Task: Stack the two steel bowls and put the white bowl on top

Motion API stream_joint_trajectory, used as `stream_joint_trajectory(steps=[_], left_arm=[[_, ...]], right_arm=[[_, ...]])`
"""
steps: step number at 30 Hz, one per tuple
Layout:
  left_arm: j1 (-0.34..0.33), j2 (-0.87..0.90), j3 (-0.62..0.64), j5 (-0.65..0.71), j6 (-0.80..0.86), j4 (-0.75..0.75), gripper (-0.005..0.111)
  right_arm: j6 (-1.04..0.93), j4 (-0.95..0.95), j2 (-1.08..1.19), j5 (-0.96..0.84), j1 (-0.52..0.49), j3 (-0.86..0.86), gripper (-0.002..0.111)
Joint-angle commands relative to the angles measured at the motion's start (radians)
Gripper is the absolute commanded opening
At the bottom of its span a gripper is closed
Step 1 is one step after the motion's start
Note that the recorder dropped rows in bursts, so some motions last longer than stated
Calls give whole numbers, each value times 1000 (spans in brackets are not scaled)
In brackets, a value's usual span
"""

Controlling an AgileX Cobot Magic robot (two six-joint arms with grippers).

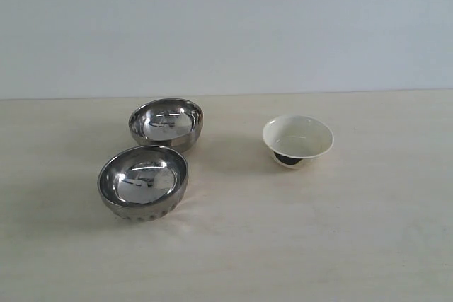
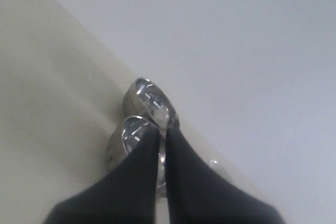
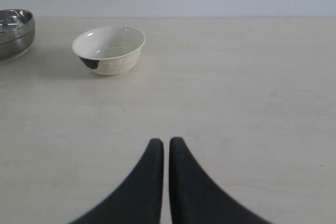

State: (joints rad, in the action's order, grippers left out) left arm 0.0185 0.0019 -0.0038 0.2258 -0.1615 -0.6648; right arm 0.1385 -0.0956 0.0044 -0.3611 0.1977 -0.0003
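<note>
The left claw (image 2: 161,132) has its dark fingers pressed together on nothing and points towards two round, mirror-bright steel bowls. The right claw (image 3: 166,143) is likewise closed and empty, well apart from the small cream-white ceramic bowl (image 1: 298,139). On the left of the pale counter (image 1: 318,245) the far steel bowl (image 1: 166,122) sits mouth-up just behind the near steel bowl (image 1: 143,178), while the white bowl stands mouth-up to their right, apart from both.
</note>
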Motion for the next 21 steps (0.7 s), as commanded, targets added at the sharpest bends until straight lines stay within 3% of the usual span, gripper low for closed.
stream_joint_trajectory(steps=[1,3,11,15,18,21], left_arm=[[3,-2,4,-64,77,-54,4],[3,-2,4,-25,182,-57,4],[3,-2,4,0,245,-112,4],[3,-2,-11,-126,272,-112,4],[3,55,-90,-159,293,-112,4],[3,251,-255,-143,355,-108,4]], right_arm=[[-3,-3,-4,5,-6,0,0],[-3,-3,-4,5,-6,0,0],[-3,-3,-4,5,-6,0,0],[-3,-3,-4,5,-6,0,0],[-3,-3,-4,5,-6,0,0],[-3,-3,-4,5,-6,0,0]])
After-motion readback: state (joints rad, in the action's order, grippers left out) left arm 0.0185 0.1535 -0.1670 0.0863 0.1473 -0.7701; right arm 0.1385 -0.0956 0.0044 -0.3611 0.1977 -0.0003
